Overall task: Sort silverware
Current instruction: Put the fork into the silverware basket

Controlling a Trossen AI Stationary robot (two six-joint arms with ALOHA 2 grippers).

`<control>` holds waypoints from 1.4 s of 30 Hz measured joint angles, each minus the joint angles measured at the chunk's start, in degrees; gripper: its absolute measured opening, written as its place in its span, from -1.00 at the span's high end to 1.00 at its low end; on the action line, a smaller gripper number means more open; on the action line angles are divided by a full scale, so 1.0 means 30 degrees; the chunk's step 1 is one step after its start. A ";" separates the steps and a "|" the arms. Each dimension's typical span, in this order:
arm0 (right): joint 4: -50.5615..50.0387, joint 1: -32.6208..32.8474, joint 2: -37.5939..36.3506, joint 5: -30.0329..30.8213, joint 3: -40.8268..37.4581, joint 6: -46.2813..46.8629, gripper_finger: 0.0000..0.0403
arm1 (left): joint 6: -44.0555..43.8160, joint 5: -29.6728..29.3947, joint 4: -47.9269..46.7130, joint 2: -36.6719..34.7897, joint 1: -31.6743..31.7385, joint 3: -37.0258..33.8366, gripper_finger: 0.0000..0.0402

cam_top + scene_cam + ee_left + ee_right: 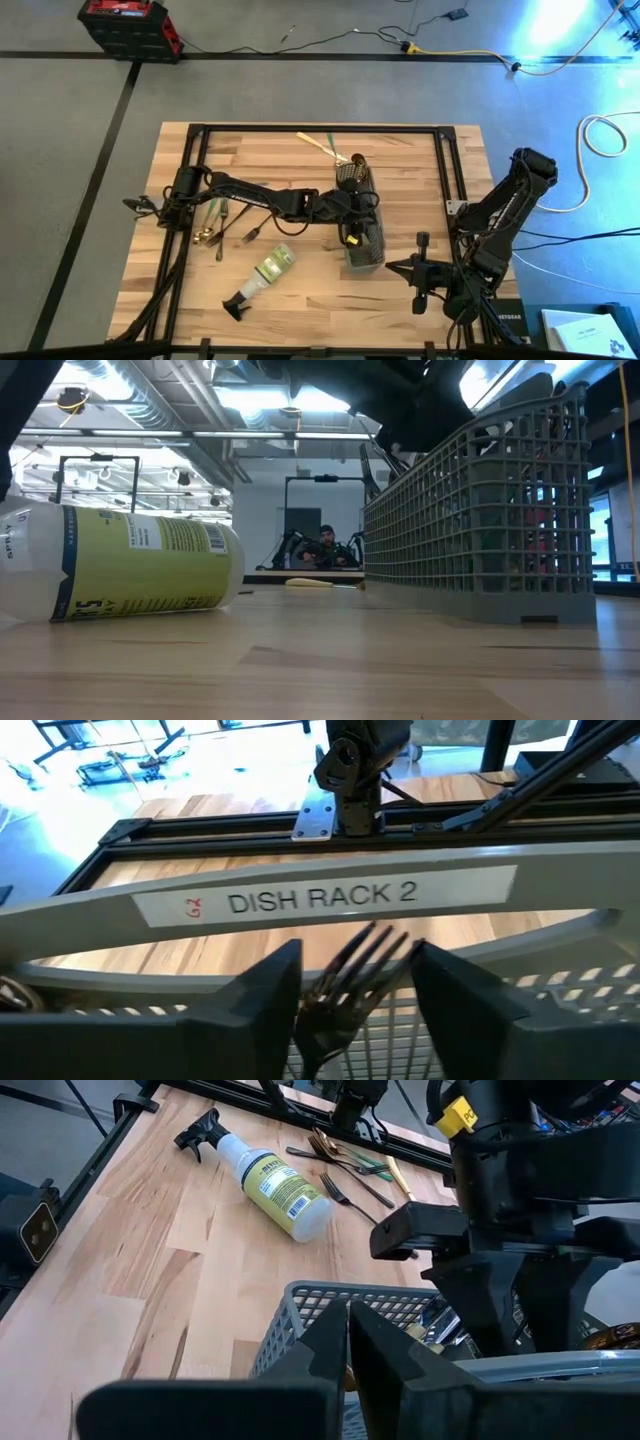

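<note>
The grey mesh caddy [364,230] stands mid-table, its rim [320,900] labelled DISH RACK 2. My left gripper [350,212] reaches over it from the table's left. Its fingers [262,995] stand apart, open, on either side of a dark fork [352,982] that points tines up over the caddy's inside. Whether they touch the fork I cannot tell. More silverware [215,222] lies in a loose pile on the table's left part [345,1158]. Two pieces [325,146] lie near the far edge. My right gripper [392,267] waits shut just right of the caddy [330,1315].
A clear spray bottle with a yellow-green label [264,276] lies on its side near the front left of the caddy [120,560]. A black frame rail [320,128] borders the wooden table. A person sits in the room far behind [325,546].
</note>
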 joint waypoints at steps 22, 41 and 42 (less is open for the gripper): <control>0.0000 0.0000 0.0003 -0.0015 -0.0007 0.0080 1.00 | 0.0423 -0.0317 -0.1569 -0.0634 0.0069 0.0044 0.62; -0.0015 0.0000 -0.0001 -0.0037 -0.0007 0.0124 1.00 | 0.0546 -0.1933 -0.1969 -0.0794 0.0182 0.0036 0.83; -0.0015 0.0000 -0.0001 -0.0036 -0.0007 0.0124 1.00 | 0.0489 -0.1940 -0.1969 -0.0794 0.0182 0.0036 0.88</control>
